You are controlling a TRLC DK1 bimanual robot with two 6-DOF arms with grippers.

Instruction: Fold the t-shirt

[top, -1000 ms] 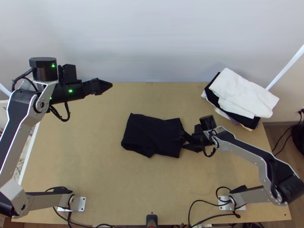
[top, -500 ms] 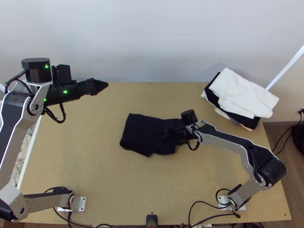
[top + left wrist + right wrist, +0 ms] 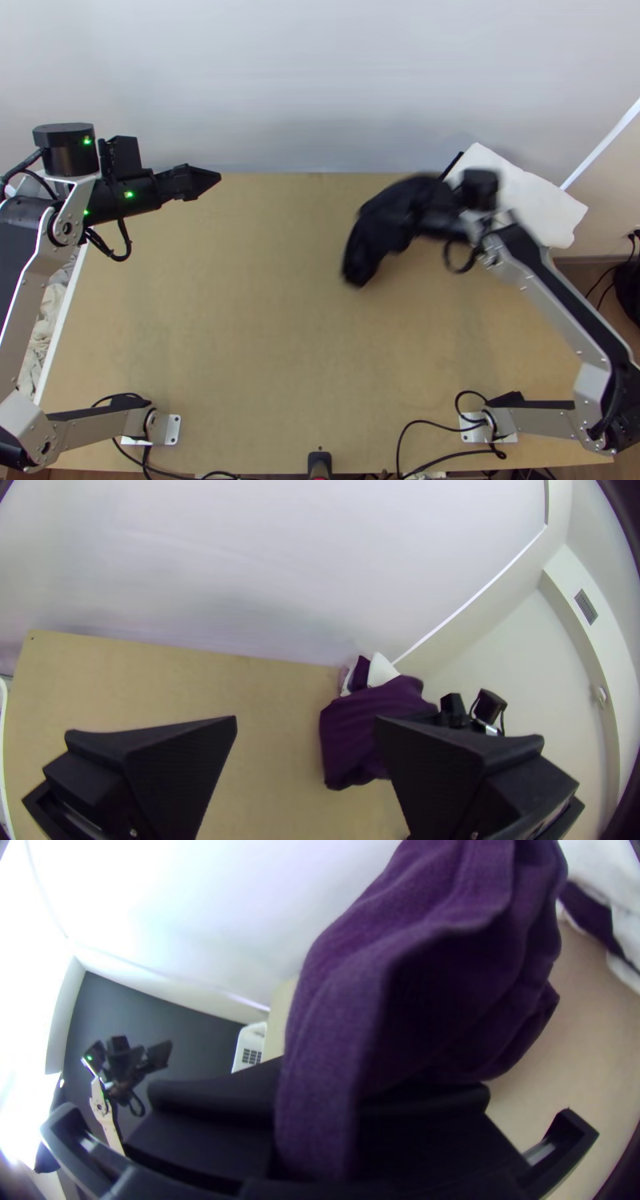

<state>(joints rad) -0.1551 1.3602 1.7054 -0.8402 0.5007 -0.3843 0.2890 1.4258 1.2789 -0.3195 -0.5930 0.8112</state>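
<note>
There are one dark t-shirt point(image 3: 370, 244), one pile of cloths point(image 3: 538, 202), two robot arms point(image 3: 552, 308) and one wooden table point(image 3: 240, 320).

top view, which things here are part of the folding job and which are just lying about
For the job:
dark t-shirt, bunched and hanging
right gripper, closed on the t-shirt
left gripper, open, over the table's far left

Just lying about:
cloth pile, far right, white piece on top
pale cloth, past the table's left edge
</note>
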